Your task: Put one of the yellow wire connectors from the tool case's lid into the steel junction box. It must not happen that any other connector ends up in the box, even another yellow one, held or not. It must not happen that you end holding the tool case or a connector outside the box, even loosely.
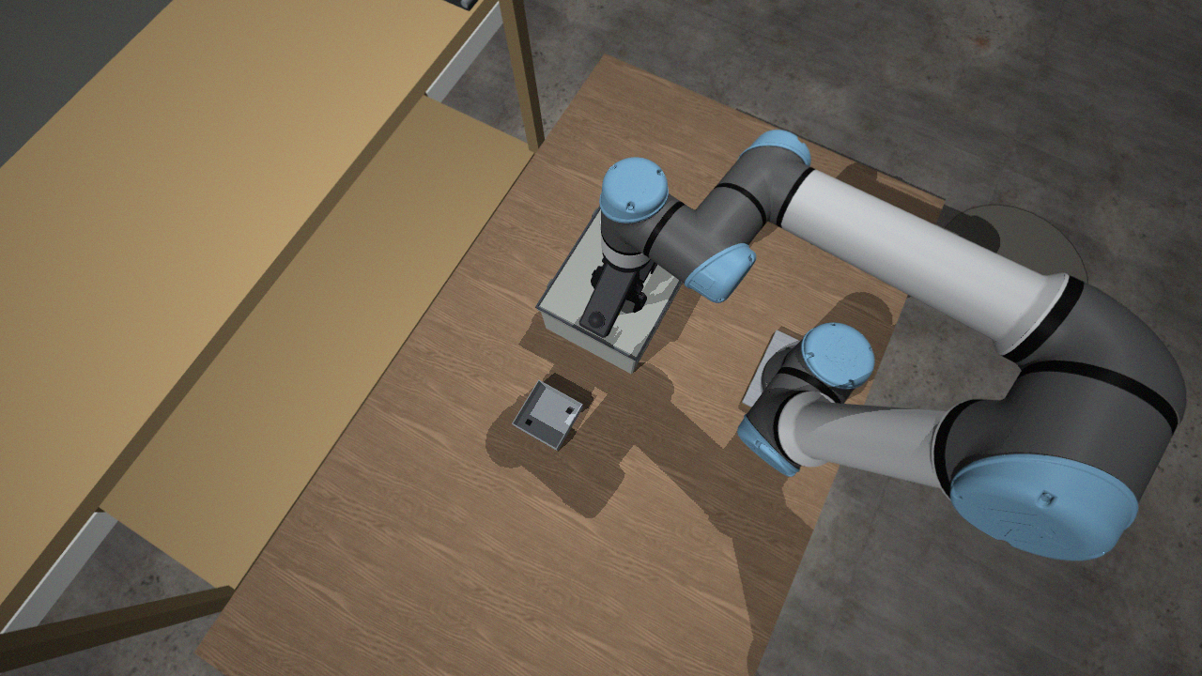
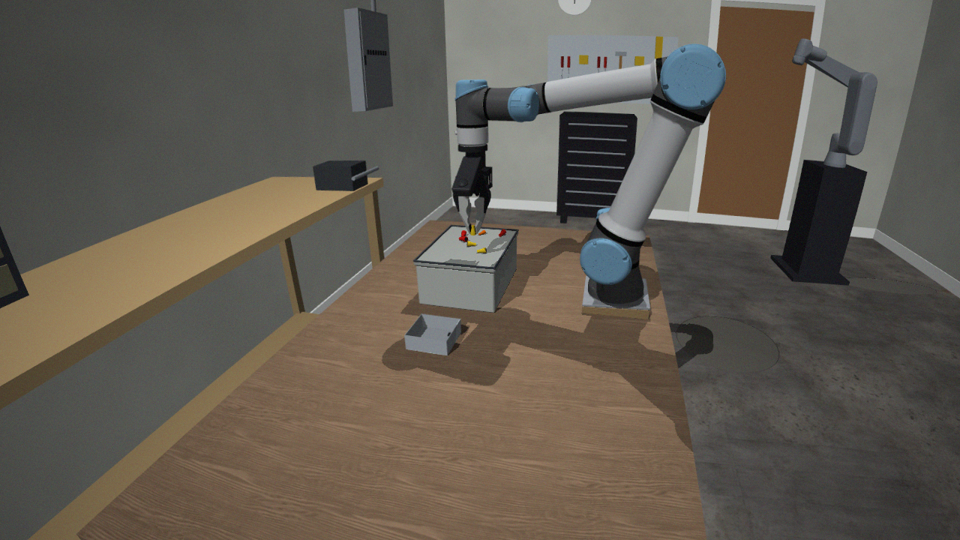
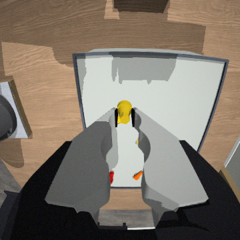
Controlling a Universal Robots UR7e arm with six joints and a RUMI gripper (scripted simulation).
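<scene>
Big wooden table (image 2: 415,430) first, with the arm (image 2: 644,167) bolted near its right edge. The grey tool case (image 2: 463,278) sits toward the far end, and the little open steel box (image 2: 433,334) is on the table just in front of it, well apart from the pincer. The pincer (image 3: 124,117) hangs over the case's pale lid (image 3: 173,97), fingers nearly together and clamped on one yellow wire connector (image 3: 124,111). That connector is up off the lid, long axis running out past the fingertips, pointing away from the wrist.
</scene>
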